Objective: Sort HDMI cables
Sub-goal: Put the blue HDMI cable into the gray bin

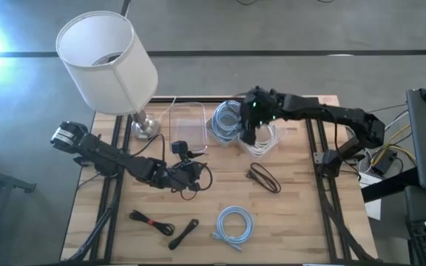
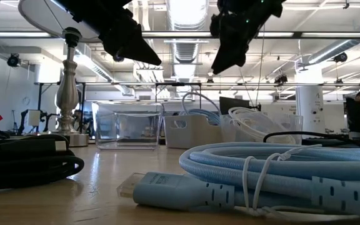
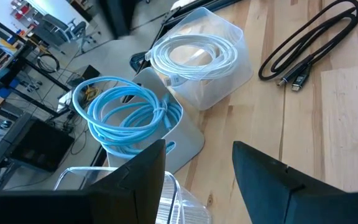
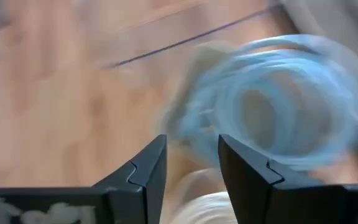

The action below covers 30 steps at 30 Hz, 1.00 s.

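Light blue coils (image 1: 225, 120) fill one tub at the table's far side, and white coils (image 1: 265, 140) fill the tub to its right. Both also show in the left wrist view, the blue coils (image 3: 128, 112) and the white coils (image 3: 194, 56). A black cable (image 1: 264, 177) lies loose mid-table. Another light blue coil (image 1: 235, 224) and two black bundles (image 1: 151, 221) (image 1: 185, 233) lie near the near edge. My right gripper (image 4: 191, 168) hovers open above the tubs, over the blue coils (image 4: 284, 106). My left gripper (image 3: 197, 180) is open above mid-table, holding nothing.
An empty clear tub (image 1: 187, 125) stands left of the blue coils' tub. A white-shaded lamp (image 1: 109, 63) stands at the far left corner on its metal base (image 1: 145, 127). Bare wood shows at the table's right (image 1: 294, 214).
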### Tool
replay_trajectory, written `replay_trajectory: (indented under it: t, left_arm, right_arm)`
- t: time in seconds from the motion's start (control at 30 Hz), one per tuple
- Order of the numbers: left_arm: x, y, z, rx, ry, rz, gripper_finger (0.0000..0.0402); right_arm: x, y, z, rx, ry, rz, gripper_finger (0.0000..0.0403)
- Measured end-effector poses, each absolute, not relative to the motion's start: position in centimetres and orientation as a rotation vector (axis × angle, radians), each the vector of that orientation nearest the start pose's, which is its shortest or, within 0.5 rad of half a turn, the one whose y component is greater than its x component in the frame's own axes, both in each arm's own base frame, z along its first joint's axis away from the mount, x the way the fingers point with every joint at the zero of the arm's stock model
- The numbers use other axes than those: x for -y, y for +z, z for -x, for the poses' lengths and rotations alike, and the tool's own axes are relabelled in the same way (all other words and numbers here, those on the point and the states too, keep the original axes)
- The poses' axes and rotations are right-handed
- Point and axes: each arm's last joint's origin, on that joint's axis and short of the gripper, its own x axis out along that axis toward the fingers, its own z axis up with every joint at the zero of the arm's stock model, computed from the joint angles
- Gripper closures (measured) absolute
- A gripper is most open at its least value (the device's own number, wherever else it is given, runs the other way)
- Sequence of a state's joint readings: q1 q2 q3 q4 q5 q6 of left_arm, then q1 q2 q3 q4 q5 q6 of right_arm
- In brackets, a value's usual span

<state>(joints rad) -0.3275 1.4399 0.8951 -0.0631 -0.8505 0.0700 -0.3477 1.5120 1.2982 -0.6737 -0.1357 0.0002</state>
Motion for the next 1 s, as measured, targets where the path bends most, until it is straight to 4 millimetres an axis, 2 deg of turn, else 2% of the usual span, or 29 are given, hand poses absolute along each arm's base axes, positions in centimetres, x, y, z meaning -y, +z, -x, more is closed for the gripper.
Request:
replay_trajectory:
  t: [0.23,0.43,0.63,0.83,1.0]
  left_arm:
    - [7.5,24.0,-28.9,-0.531,0.489,-0.409,0.0211]
    - [7.5,23.8,-28.8,-0.552,0.471,-0.417,0.0211]
    - [7.7,23.6,-28.7,-0.569,0.414,-0.404,0.0211]
    - [7.6,23.9,-28.5,-0.553,0.423,-0.359,0.0211]
    - [7.6,24.1,-28.5,-0.542,0.429,-0.334,0.0211]
  right_arm:
    - [3.3,27.6,-32.0,-0.986,0.065,-0.143,0.0269]
    - [-2.0,25.3,-32.0,-1.087,0.197,-0.093,0.0262]
    - [-4.7,23.5,-31.0,-1.148,0.187,-0.181,0.0257]
    - [-6.7,20.6,-30.7,-1.061,0.193,-0.267,0.0259]
    - [-8.1,19.1,-30.2,-1.018,0.215,-0.310,0.0257]
